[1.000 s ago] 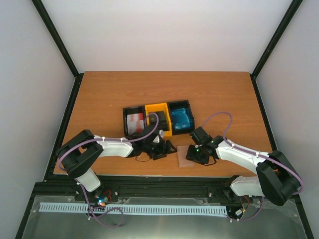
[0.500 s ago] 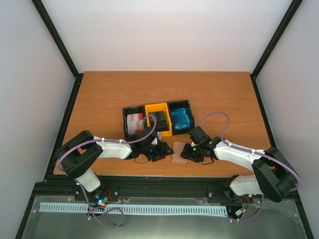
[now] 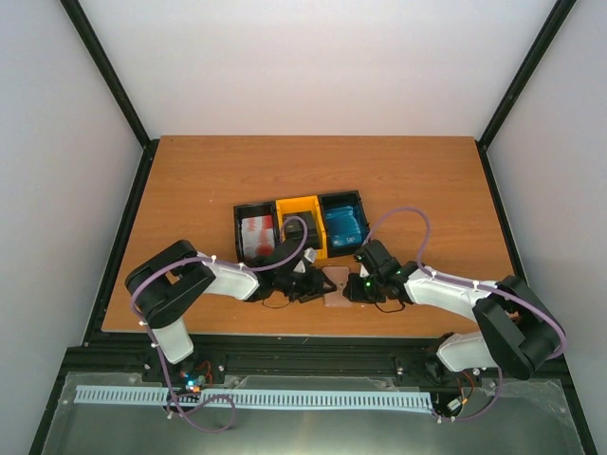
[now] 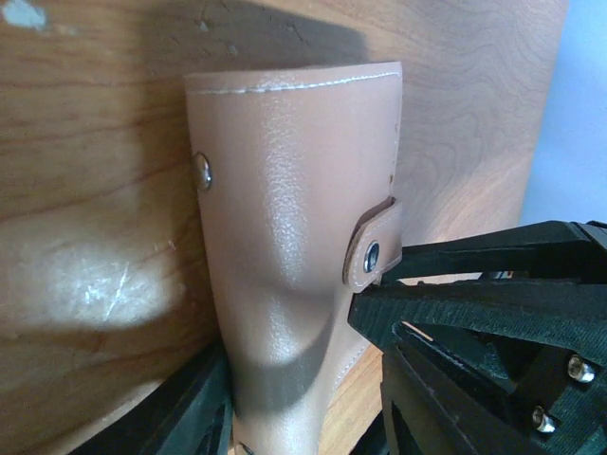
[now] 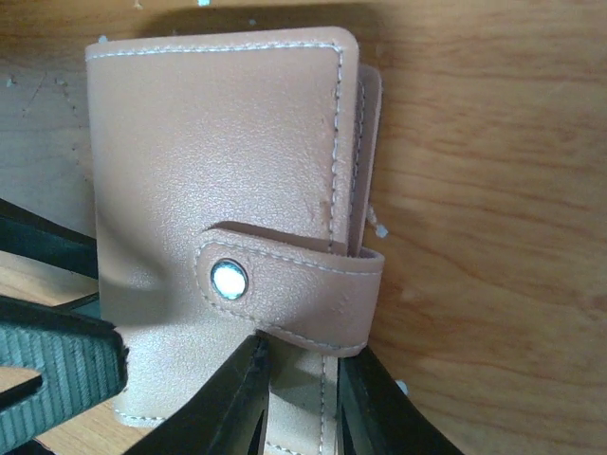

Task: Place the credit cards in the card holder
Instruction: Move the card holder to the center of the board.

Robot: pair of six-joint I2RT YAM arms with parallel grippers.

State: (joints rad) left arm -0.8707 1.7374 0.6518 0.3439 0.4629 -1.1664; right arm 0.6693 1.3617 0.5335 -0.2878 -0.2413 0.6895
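Card holder (image 3: pixel 335 284) is found lying on the table (image 3: pixel 190 180) close to its near edge, folded shut and hemmed in by both tools at once. On one side it is met by the left gripper (image 4: pixel 303 425). The holder's near end is taken in between the fingers, but a sliver of wood is glimpsed along one side, so whether it is truly pinched cannot be told.

On the other side it is met by the right gripper (image 5: pixel 299 408). There the dark fingers (image 5: pixel 237 403) are seen pressed against both sides of the leather edge just below the strap (image 5: pixel 303 284), so a grip on the holder is shown. The strap is wrapped round the opening edge and fastened by a round metal snap (image 5: pixel 229 279), and the pockets are kept closed off. A second metal stud (image 4: pixel 201 172) is picked out on the other face in the left wrist view, where a black ribbed finger is crowded right beside the strap tab.

Just beyond the holder, three bins are lined up touching side by side:
- A black bin (image 3: pixel 239 227) is loaded with red-and-white cards (image 3: pixel 258 233).
- A yellow bin (image 3: pixel 296 203) in the middle is loaded with dark cards (image 3: pixel 305 227).
- Another black bin (image 3: pixel 341 196) is loaded with blue cards (image 3: pixel 343 226).

The yellow bin is partly crossed by the left arm's purple cable (image 3: pixel 298 224), which is looped over it.
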